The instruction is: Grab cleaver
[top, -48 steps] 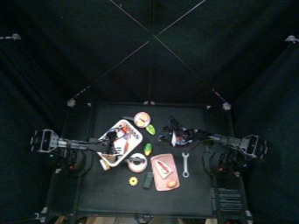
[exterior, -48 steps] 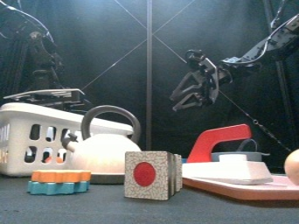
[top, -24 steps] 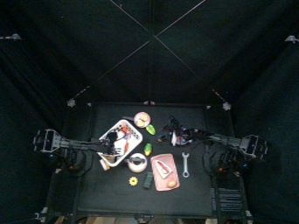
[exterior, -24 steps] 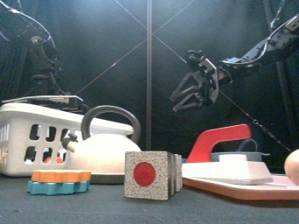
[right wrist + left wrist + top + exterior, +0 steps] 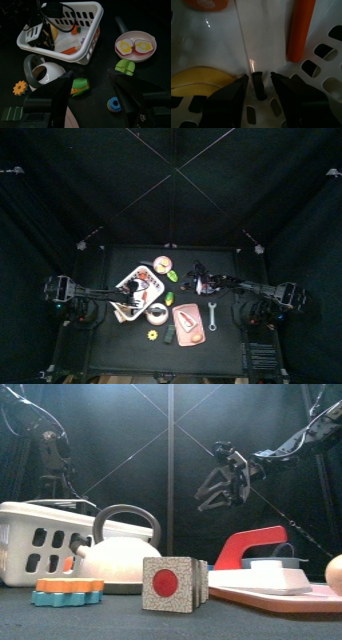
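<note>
My left gripper sits deep in the white basket, jaws spread, hemmed in by the slotted wall, an orange handle and a yellow banana. The kettle stands tight against the basket's side. Above the table, around my right gripper, I have open air.

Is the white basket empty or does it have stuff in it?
Not empty. The left wrist view shows an orange stick and a yellow piece inside the white basket.
</note>
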{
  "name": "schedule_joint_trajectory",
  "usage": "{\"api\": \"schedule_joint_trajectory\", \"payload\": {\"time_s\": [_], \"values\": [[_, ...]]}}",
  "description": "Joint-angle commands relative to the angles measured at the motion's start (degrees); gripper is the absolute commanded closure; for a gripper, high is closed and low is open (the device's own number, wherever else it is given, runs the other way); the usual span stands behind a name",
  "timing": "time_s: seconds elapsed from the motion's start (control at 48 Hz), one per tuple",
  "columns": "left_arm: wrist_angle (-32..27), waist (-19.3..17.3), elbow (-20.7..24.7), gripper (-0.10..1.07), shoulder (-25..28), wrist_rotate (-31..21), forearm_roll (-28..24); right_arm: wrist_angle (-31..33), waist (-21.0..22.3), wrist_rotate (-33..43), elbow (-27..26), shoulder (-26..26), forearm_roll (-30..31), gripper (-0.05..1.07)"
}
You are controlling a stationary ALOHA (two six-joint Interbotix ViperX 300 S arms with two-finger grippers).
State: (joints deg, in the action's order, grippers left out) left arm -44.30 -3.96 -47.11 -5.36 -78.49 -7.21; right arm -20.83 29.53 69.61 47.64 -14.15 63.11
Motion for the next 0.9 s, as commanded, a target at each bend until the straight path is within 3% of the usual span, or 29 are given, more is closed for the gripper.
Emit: {"api": "schedule_joint_trajectory", "payload": {"time_s": [0.0,0.875], "values": [[-0.7,-0.2,0.5,0.17,0.0,0.0,-0.5,-0.2,0.4,-0.1,-0.6,-1.1,-0.1,0.12],[-1.4,-0.7,0.1,0.19,0.9,0.2,-1.9,-0.3,0.6,-0.1,-0.5,-1.1,-0.1,0.12]]}}
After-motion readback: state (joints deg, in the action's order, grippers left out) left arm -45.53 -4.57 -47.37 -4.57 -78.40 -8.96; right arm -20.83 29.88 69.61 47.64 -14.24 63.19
